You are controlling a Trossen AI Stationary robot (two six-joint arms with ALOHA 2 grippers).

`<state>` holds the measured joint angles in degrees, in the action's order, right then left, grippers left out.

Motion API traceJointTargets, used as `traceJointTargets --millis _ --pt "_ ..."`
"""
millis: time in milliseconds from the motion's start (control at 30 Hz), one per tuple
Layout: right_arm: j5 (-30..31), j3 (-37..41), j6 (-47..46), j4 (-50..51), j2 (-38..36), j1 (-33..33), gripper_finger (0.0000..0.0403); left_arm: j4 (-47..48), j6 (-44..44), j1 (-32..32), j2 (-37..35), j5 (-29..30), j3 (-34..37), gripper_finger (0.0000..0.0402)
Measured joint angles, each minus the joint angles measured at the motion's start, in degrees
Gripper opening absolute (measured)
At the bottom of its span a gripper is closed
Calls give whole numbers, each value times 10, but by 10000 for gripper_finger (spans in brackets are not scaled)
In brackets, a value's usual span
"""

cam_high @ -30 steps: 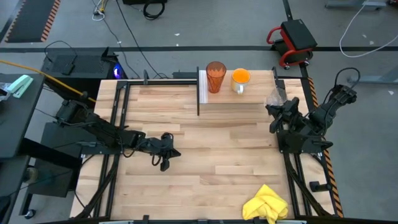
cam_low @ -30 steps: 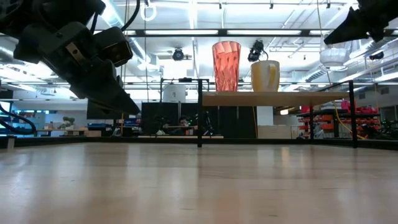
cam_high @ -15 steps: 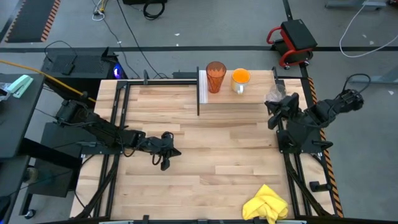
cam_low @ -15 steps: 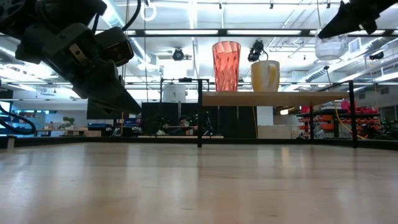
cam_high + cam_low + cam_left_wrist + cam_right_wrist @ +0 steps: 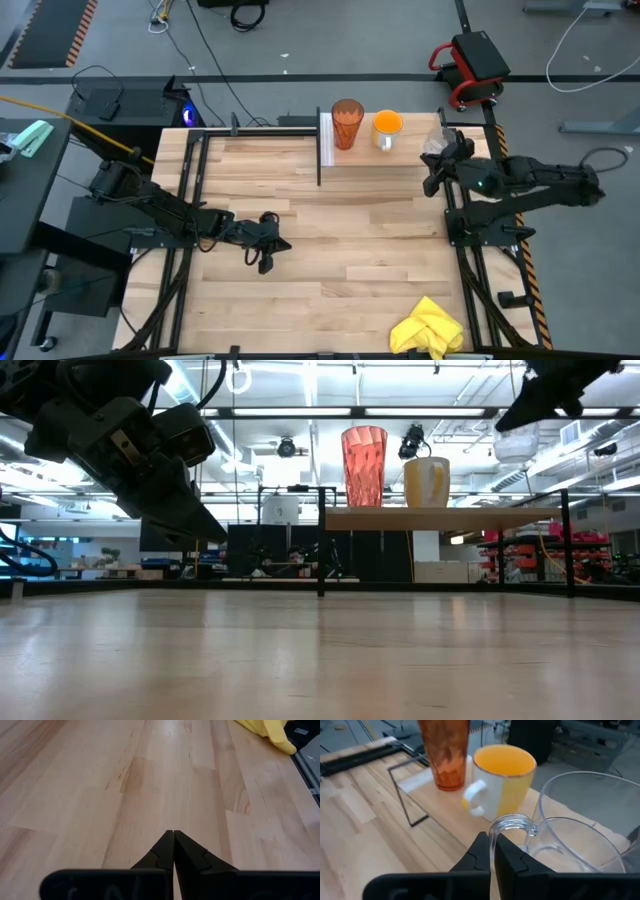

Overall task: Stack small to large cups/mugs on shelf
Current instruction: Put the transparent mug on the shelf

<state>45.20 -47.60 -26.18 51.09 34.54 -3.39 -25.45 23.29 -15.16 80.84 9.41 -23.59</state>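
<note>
A tall dark-orange tumbler point(image 5: 346, 123) and a yellow-orange mug point(image 5: 386, 127) with a white handle stand upright side by side on the raised light-wood shelf point(image 5: 400, 160) at the table's far edge. In the right wrist view the tumbler point(image 5: 445, 755) and mug point(image 5: 502, 775) stand just beyond the small clear glass mug point(image 5: 580, 830). My right gripper point(image 5: 432, 176) is shut on this glass mug point(image 5: 437, 148) over the shelf's right end. My left gripper point(image 5: 268, 262) hangs shut and empty over the table's left middle. My right gripper pinches the clear mug's thin glass handle point(image 5: 493, 831) between its two fingertips. The fingers come from the table's right, slanting a little downward. The mug is upright with its mouth up, and in the low view it point(image 5: 515, 440) hangs clear above the shelf's top.
A crumpled yellow cloth point(image 5: 428, 328) lies near the table's front right corner. Black frame rails point(image 5: 190, 200) run along the table's left and right sides. A flat white strip lies on the shelf's top at its left end. Bare wood lies mid-table.
My right gripper has risen and carried the clear mug a little toward the table's far left, over the shelf. Meanwhile its arm has swung out to the right and the wrist has turned. The mug stays upright in the hold.
</note>
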Motion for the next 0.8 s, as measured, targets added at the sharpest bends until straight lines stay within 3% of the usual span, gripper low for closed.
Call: traceJointTargets --millis 233,433,800 --pt "-153 20 140 -132 0 135 7 -1 0 0 0 0 0 21" --pt "-246 24 164 -93 3 251 7 -1 0 0 0 0 0 20" --pt "-391 66 237 -154 36 373 7 -9 0 0 2 0 0 19"
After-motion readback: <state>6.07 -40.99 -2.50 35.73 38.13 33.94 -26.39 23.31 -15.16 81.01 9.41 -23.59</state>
